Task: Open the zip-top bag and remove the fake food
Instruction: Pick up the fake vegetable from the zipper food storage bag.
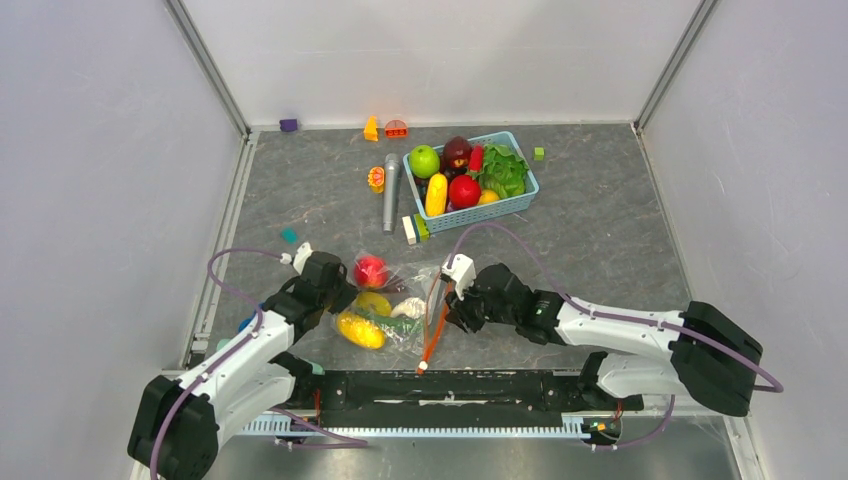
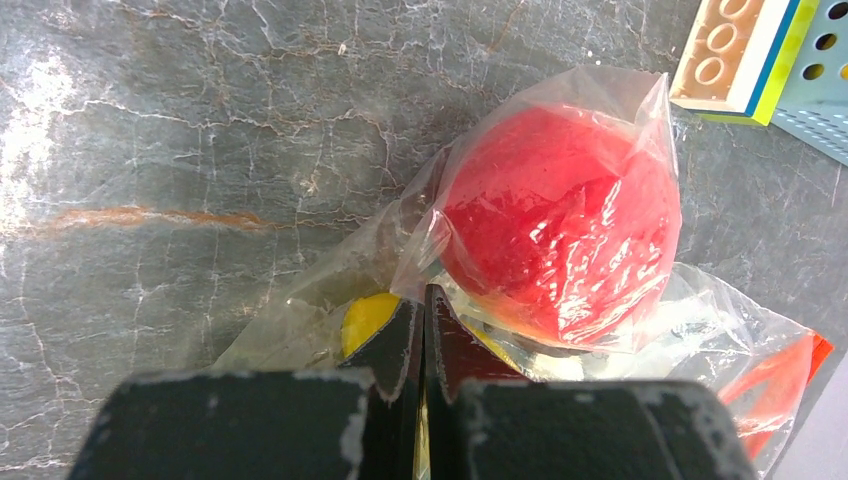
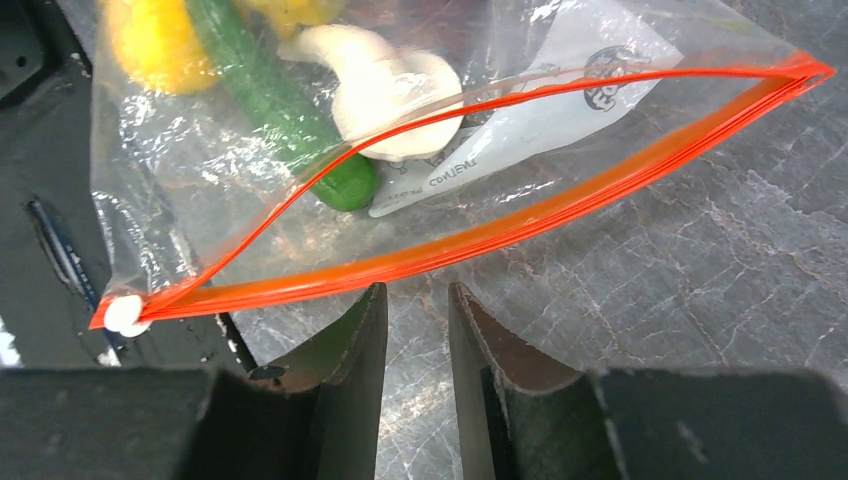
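Here the zip-top bag lies near the table's front edge, its orange zip strip parted into a lens. At its 3 o'clock the right gripper is slightly spread, just short of the strip. At 9 o'clock the left gripper pinches the film beside a red fruit. A white mushroom and a cucumber lie inside. The blue basket sits at 1 o'clock, well apart.

Clear bag, orange-red zip strip

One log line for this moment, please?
left claw: shut on zip-top bag; right claw: open, beside parted zip strip; fake food: inside bag
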